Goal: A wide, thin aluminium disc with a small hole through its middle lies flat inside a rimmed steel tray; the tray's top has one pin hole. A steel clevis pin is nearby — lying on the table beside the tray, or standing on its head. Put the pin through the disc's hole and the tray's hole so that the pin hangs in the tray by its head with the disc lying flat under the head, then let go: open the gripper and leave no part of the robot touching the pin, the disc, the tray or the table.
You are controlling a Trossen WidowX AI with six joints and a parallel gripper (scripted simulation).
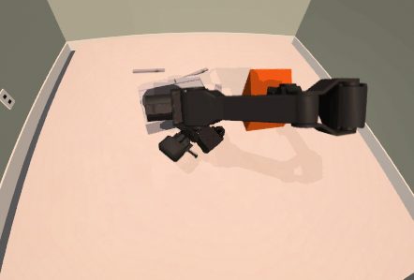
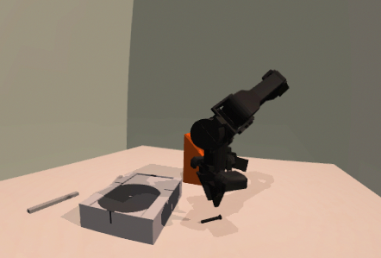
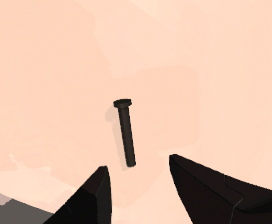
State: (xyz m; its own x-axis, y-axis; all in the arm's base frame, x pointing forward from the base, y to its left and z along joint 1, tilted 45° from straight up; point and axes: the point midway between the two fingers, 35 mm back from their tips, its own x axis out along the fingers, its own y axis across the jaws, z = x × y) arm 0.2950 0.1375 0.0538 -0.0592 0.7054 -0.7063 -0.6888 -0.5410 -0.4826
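From where I stand, the pin (image 1: 194,154) (image 2: 211,219) (image 3: 127,135) is nearest: dark, slender, its straight round shank ending in a wider flat head, lying on its side on the pinkish surface (image 1: 211,222) (image 2: 302,230) (image 3: 227,60), beside the tray (image 1: 155,127) (image 2: 116,226). The pincer (image 2: 217,202) (image 3: 139,167) hangs above it, partly open, with nothing in its grasp. Further back, the wide disc (image 2: 129,199) lies dark and flat inside the grey, block-like tray. Beside that stands an orange block (image 1: 269,81) (image 2: 190,166).
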